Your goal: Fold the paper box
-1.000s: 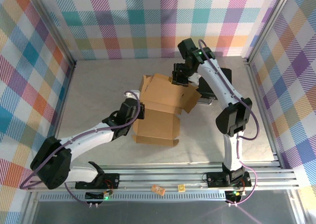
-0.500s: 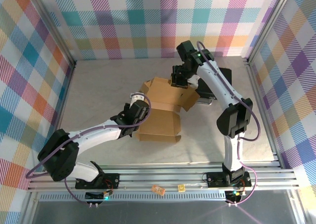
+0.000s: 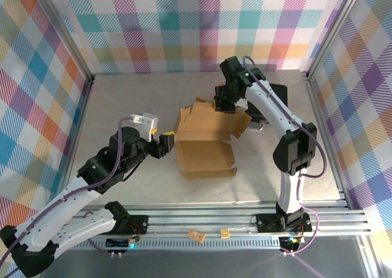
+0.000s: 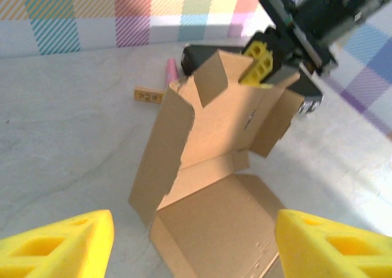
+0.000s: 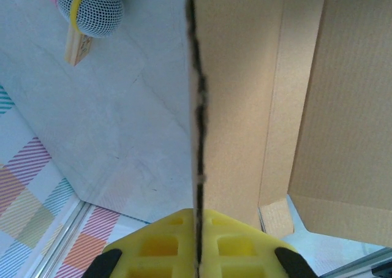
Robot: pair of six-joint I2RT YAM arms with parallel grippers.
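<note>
The paper box (image 3: 205, 137) was seen in plain brown cardboard, set against a bench (image 3: 122, 106) coloured pale grey with faint marbling and walls (image 3: 184, 21) patterned in a pastel check of pink, orange, teal, blue and purple hatched squares. The fingers (image 4: 67, 244) of the left hand (image 4: 195, 244) and of the right hand (image 5: 197, 220) were coloured bright yellow. A grey mesh ball (image 5: 92, 5) was banded in yellow above pink, and a black case (image 3: 278, 93) was noted.

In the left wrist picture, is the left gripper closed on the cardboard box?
No, the left gripper holds its yellow fingers wide apart, and the paper box lies ahead of them, not gripped.
</note>
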